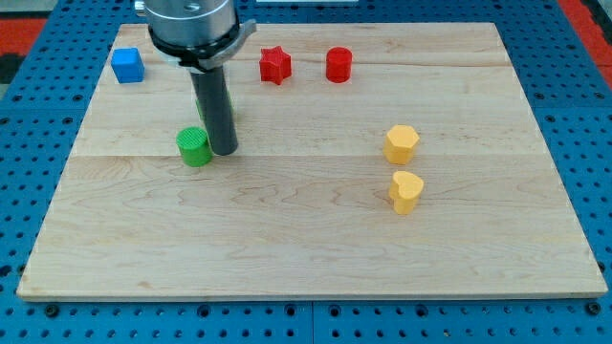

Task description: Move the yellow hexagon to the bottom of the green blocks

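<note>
The yellow hexagon lies on the right half of the wooden board. A yellow heart-shaped block sits just below it. A green cylinder lies at the left centre. A second green block is mostly hidden behind the rod; only a sliver shows. My tip rests on the board right beside the green cylinder, at its right edge, far to the left of the yellow hexagon.
A blue cube sits at the top left. A red star and a red cylinder sit along the top centre. The board lies on a blue pegboard.
</note>
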